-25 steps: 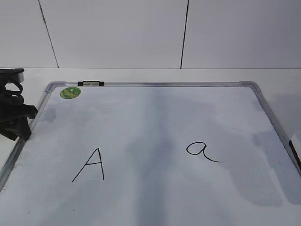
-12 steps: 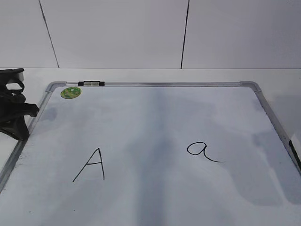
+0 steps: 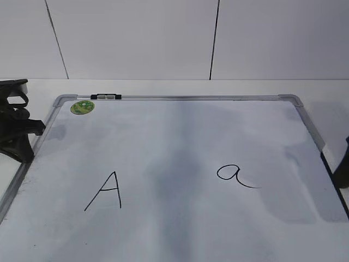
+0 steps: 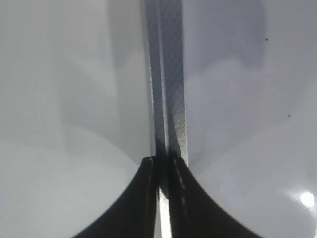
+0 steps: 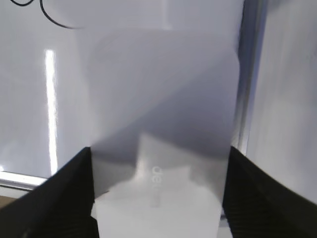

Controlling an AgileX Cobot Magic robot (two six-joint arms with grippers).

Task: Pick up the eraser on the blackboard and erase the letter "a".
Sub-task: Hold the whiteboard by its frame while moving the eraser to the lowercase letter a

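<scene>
The blackboard (image 3: 196, 98) is a white board in a silver frame lying flat. The letter "a" (image 3: 234, 174) is written on its right half; part of its tail shows in the right wrist view (image 5: 54, 20). The eraser (image 5: 158, 210), white with faint grey print, is held blurred over the board's right frame. My right gripper (image 5: 159, 166) holds the eraser with a finger on each side; in the exterior view it (image 3: 343, 166) shows as a dark shape at the right edge and hides part of the eraser. My left gripper (image 3: 24, 144) is shut and empty over the board's left frame (image 4: 171, 99).
A capital "A" (image 3: 106, 191) is written on the board's left half. A round green sticker (image 3: 82, 107) sits near the far left corner, with a small black clip (image 3: 105, 96) on the far frame. A white wall stands behind the table.
My right gripper has come into the exterior view at the right edge, over the spot where the eraser showed. The left arm has barely moved.
</scene>
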